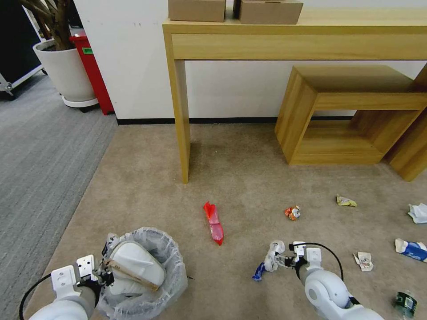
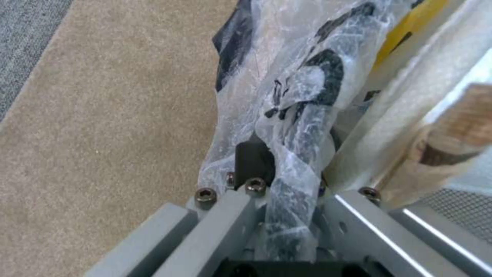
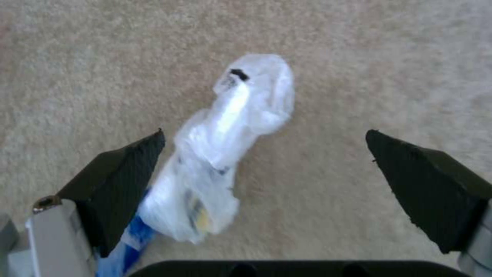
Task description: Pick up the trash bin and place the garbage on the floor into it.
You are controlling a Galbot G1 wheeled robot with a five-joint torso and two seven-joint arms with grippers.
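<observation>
right claw (image 3: 266,154) open over plastic wrapper (image 3: 220,150).

No writing can be read anywhere. The red cabinet (image 1: 91,66) by the wall carries a small green label whose print is too small to make out, and the bag lining the trash bin (image 2: 307,88) bears broken black markings that form no legible letters or numbers

Left claw (image 1: 103,272) is low at the robot's left side, pinched tight. Right claw (image 3: 264,181) is spread wide, reaching forward and pointing down.
</observation>
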